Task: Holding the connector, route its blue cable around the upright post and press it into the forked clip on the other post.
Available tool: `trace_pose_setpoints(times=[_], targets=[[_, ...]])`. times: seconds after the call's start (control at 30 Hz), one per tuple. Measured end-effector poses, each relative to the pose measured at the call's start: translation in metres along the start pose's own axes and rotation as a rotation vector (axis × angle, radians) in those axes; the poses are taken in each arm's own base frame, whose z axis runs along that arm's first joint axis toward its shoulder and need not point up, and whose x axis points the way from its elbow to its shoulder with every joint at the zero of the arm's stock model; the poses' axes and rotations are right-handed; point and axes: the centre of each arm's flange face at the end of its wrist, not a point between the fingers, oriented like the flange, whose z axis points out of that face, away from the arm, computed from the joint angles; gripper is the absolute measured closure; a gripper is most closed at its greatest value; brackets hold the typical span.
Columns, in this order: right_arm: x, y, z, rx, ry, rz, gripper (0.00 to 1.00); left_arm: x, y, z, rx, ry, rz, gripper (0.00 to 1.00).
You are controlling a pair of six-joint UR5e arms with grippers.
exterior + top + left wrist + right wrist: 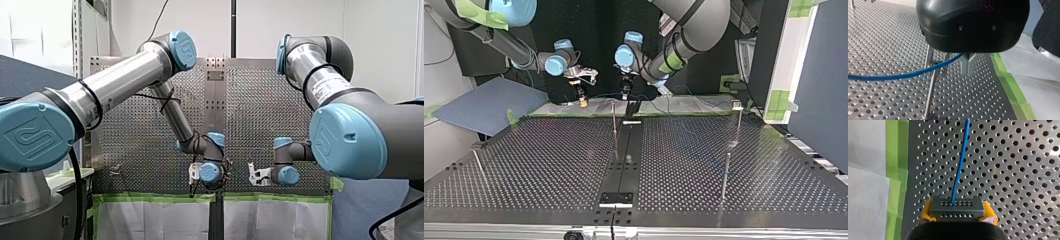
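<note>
My right gripper (957, 206) has its yellow pads clamped on the connector (958, 213) near the table's taped edge, with the blue cable (960, 165) running out ahead. My left gripper (968, 72), fingers closed together, seems to pinch that cable just beside the forked clip (936, 62). The cable crosses the fork, but I can't tell whether it's seated, so pressing it home likely remains. The perforated table (549, 160) is edged with green tape (1008, 82).

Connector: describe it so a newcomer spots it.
Over the perforated table, find my right gripper with yellow pads. The connector is the dark, finely holed block clamped between them. Only it has the blue cable leaving it.
</note>
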Motion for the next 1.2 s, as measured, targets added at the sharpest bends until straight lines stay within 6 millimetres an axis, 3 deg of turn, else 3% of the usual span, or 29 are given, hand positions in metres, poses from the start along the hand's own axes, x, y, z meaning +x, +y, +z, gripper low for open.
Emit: trace_pose_setpoints(times=[0.4, 0.9, 1.2], targets=[[0.039, 0.008, 0.002, -0.009, 0.050, -0.003, 1.00, -0.004, 0.000, 0.000, -0.003, -0.004, -0.002, 1.00], [0.039, 0.007, -0.002, -0.003, 0.019, -0.012, 1.00, -0.017, -0.016, -0.012, 0.017, -0.010, 0.003, 1.00], [0.040, 0.006, -0.003, 0.009, 0.013, -0.022, 1.00, -0.028, -0.012, -0.009, 0.011, -0.019, -0.021, 1.00]])
